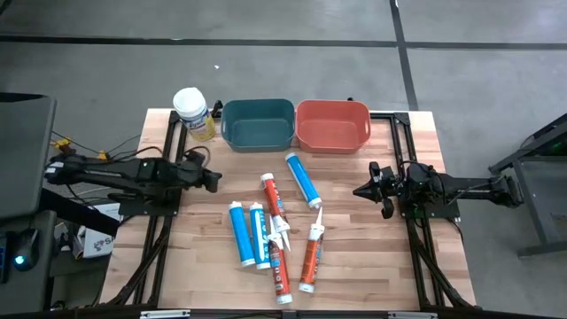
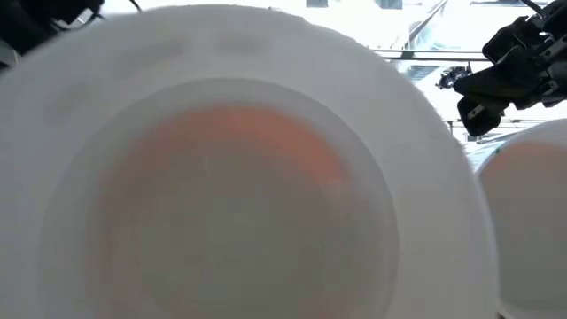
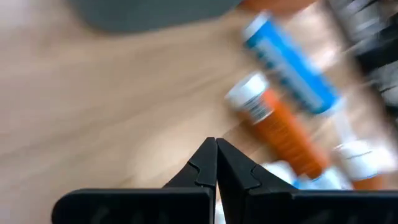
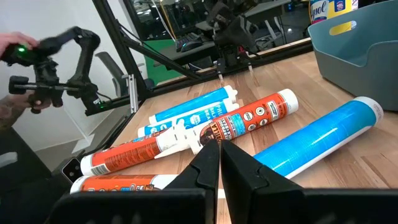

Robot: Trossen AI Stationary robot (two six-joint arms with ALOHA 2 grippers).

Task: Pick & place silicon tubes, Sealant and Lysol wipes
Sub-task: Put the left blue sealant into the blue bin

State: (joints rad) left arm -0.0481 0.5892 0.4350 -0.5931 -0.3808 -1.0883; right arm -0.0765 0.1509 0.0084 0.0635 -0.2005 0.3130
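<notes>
The Lysol wipes canister (image 1: 193, 113), with a white lid and a yellow label, stands upright at the table's far left, beside the teal bin (image 1: 258, 124). It also shows in the right wrist view (image 4: 329, 9). Several blue and orange nozzle-tipped tubes lie flat mid-table, among them a blue tube (image 1: 302, 180) and an orange tube (image 1: 272, 200). My left gripper (image 1: 214, 180) is shut and empty, left of the tubes; its fingertips (image 3: 216, 146) meet above the wood. My right gripper (image 1: 359, 190) is shut and empty, right of the tubes, pointing at them (image 4: 219, 146).
A red bin (image 1: 332, 125) stands to the right of the teal bin at the far edge. The white round ends of tubes (image 2: 248, 177) fill the low view. A person's hand (image 4: 15, 43) holds a device beyond the table's near side. Bare wood lies between the bins and the tubes.
</notes>
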